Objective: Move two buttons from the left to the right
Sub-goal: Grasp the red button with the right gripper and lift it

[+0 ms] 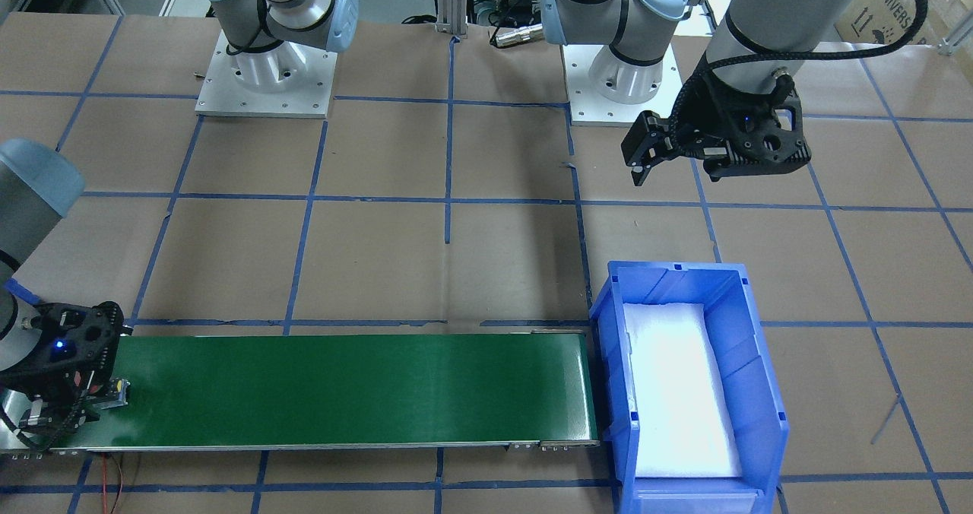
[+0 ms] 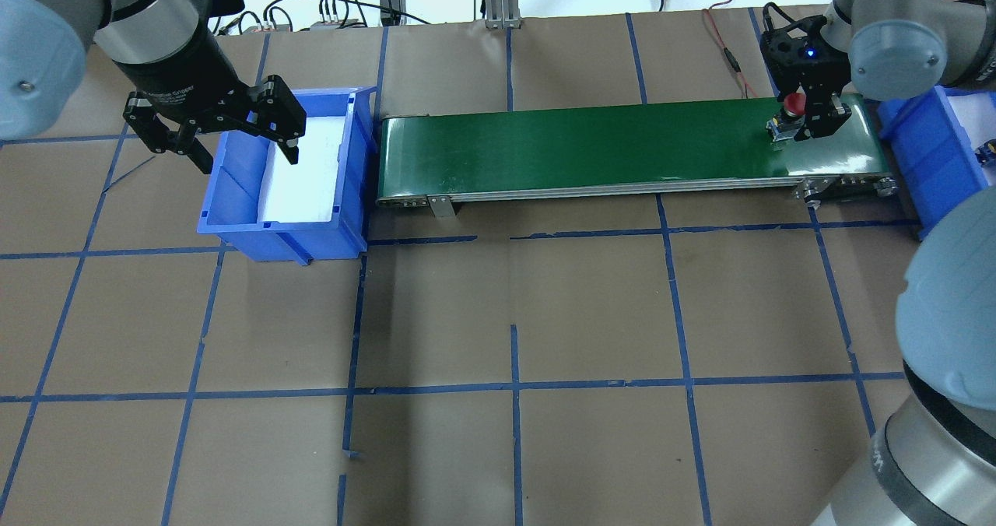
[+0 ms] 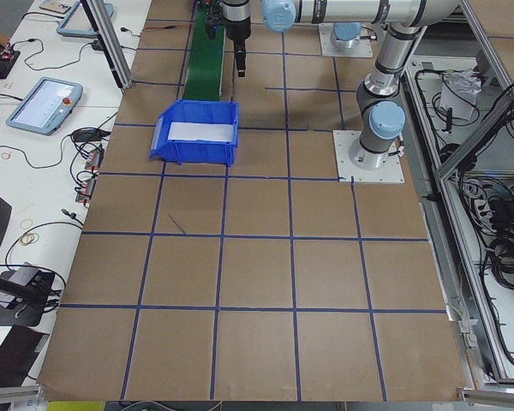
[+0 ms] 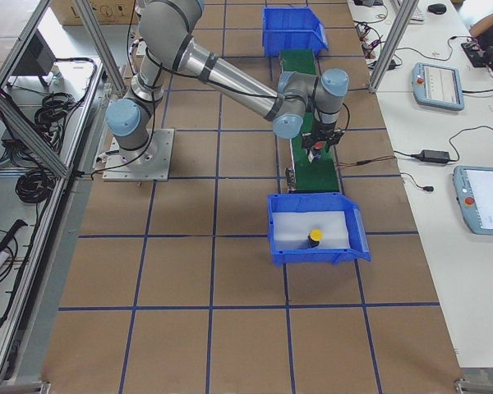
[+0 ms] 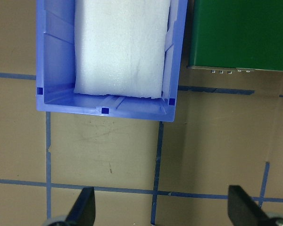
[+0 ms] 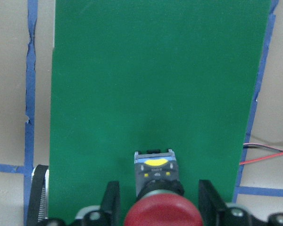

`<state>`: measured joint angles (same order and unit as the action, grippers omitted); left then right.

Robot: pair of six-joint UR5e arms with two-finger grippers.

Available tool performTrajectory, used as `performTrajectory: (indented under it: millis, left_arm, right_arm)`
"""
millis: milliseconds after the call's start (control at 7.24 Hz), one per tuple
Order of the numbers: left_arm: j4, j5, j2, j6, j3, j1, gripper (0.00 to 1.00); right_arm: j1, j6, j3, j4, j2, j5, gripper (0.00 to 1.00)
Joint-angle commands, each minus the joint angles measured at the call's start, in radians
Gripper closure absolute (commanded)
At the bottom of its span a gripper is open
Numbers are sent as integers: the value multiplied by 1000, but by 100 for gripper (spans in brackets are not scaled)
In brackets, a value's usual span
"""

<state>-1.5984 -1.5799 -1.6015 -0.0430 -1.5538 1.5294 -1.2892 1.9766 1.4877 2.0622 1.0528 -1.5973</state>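
Note:
The red button point(image 6: 161, 217) points its grey body at the green conveyor belt point(image 2: 591, 141), at that belt's right end in the overhead view. My right gripper point(image 6: 159, 202) is closing on its red cap point(image 2: 793, 104), one finger on each side. The yellow button point(image 4: 315, 236) stands on white foam in the near blue bin point(image 4: 279, 246) of the exterior right view. My left gripper point(image 2: 249, 160) hangs open and empty over the near rim of the other blue bin point(image 2: 226, 222).
The belt point(image 1: 342, 388) runs between the two bins. The left bin point(image 1: 608, 309) holds only a white foam pad point(image 5: 120, 47). Blue tape lines cross the brown table. Cables lie along the far edge, and tablets sit on side benches.

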Motion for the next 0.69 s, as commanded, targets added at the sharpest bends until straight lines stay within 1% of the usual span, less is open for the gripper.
performTrajectory:
  millis: [0, 138, 276, 414, 552]
  left_arm:
    - [0, 0, 0, 0, 0, 0, 0]
    - [0, 0, 0, 0, 0, 0, 0]
    - [0, 0, 0, 0, 0, 0, 0]
    - [0, 0, 0, 0, 0, 0, 0]
    - [0, 0, 0, 0, 0, 0, 0]
  right_arm:
    - [1, 1, -1, 1, 0, -3, 78]
    - [2, 1, -7, 1, 4, -4, 85]
    - [34, 4, -44, -17, 28, -29, 85]
    - [113, 22, -111, -101, 70, -20, 86]
    - [214, 57, -147, -115, 70, -17, 87]
